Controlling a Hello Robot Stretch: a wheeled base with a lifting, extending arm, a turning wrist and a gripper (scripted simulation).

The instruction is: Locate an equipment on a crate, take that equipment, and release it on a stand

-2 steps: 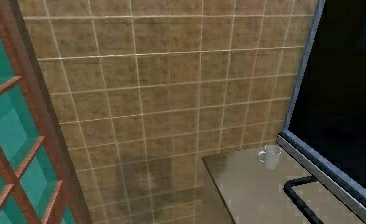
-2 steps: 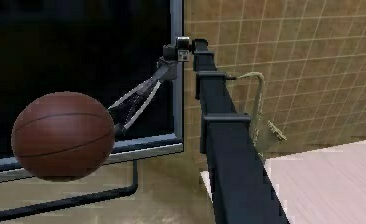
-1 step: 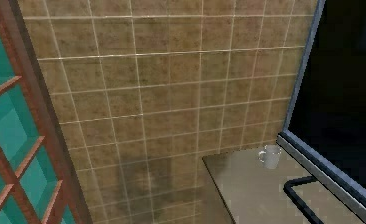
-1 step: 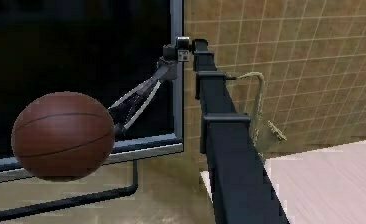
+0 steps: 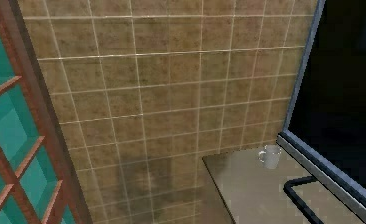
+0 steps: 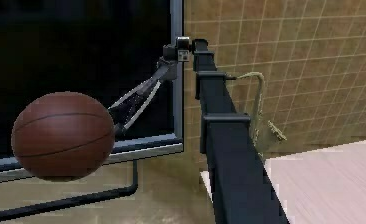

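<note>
**tilefan:** Pincer (image 6: 118,118) is holding the basketball (image 6: 63,135) right now. The ball is hanging at the finger end, clear of every surface, floating in front of the dark TV (image 6: 81,50) on the arm side view's left.

**boxbot:** What are the fingers (image 6: 149,86) actually doing though?

**tilefan:** Honestly can't tell, they're just two thin sticks running down to the ball's right side. The arm (image 6: 231,150) is rising from the bottom edge as a dark bar, with the white marker squares (image 6: 183,43) sitting at its far end.

**boxbot:** And looking ahead?

**tilefan:** The forward view is showing a tan tiled wall (image 5: 161,90), a teal-paned frame (image 5: 16,150) at the left, and the TV's corner at the right, standing on a tan desk (image 5: 241,180). A white mug (image 5: 270,155) is sitting on that desk, just beside the TV's frame.
</note>
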